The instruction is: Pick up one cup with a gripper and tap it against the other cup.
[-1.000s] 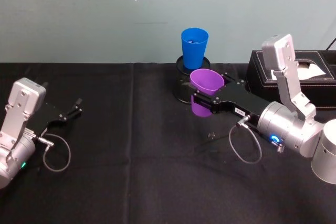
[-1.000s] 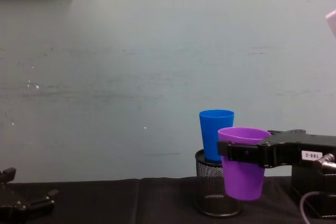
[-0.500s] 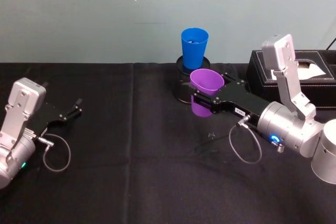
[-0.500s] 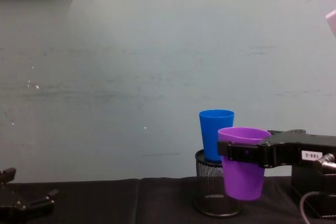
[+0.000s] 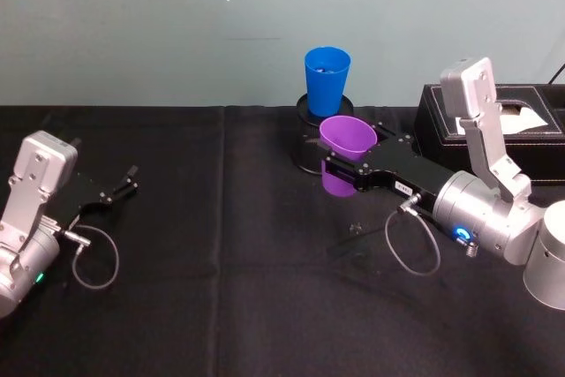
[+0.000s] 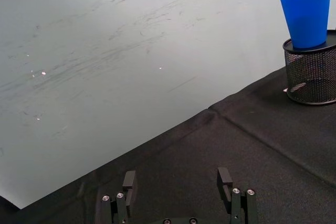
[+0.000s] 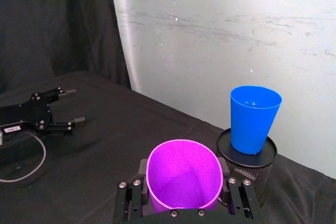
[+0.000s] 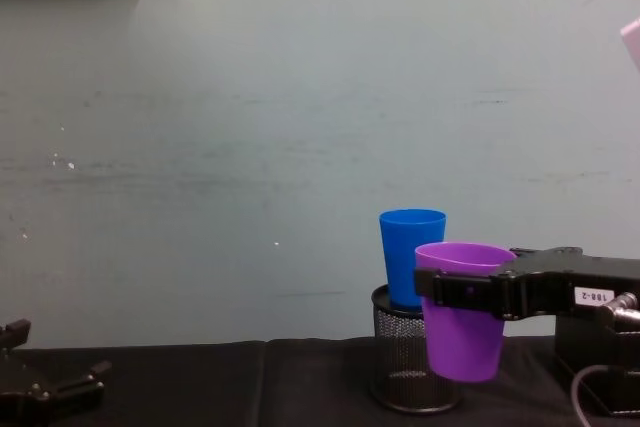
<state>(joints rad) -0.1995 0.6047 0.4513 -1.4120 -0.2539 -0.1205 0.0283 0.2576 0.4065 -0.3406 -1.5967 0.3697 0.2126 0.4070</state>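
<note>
One plain purple tapered plastic tumbler [image 5: 346,139] hangs clear of the black-clothed worktop [image 5: 221,262], pinched high on its wall between the right gripper's [image 7: 182,166] fingers. It is just before the bright blue plastic tumbler [image 5: 326,77], which stands on a black wire-mesh pen pot [image 8: 400,367]. Judged light, smooth and slippery, with a thin wall: grip below the rim, never crushing. The left gripper [image 6: 176,182] lies idle well apart, fingers spread.

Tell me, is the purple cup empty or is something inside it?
Empty. The right wrist view looks down into the purple cup, gripped upright by the right gripper, and its inside is bare purple plastic.
</note>
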